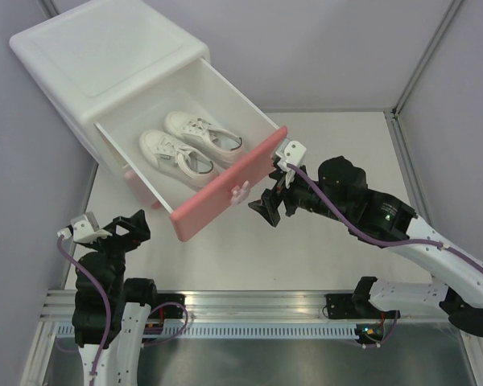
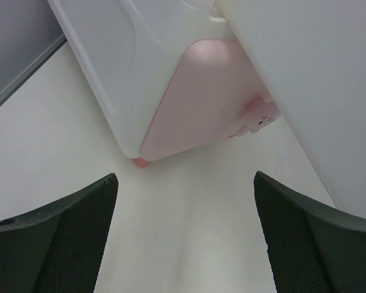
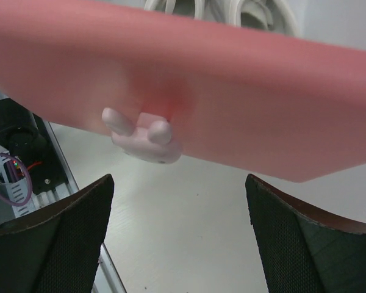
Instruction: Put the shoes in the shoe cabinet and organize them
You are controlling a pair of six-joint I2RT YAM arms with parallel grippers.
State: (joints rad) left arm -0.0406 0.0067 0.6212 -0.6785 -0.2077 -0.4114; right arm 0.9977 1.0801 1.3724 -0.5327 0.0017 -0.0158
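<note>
shoe cabinet (image 1: 80, 72) sits far left | top drawer (image 1: 225, 189) pulled out, two shoes (image 1: 177, 154) side by side inside | right gripper (image 3: 180, 238) spread wide, empty, just on the near side of the bunny knob (image 3: 143, 134), not touching | left gripper (image 2: 186, 238) wide too, empty, facing the shut lower drawer (image 2: 201, 97)

The shoes (image 1: 175, 153) and cabinet (image 1: 97, 56) are white, the upper front (image 1: 225, 186) deep pink, the lower front (image 2: 198, 97) seemingly paler.

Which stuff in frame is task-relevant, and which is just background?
Job:
- shoe cabinet
- its pulled-out upper drawer
- two white sneakers side by side inside it
- lower drawer

Not the job:
- table
- metal rail at the near edge
</note>
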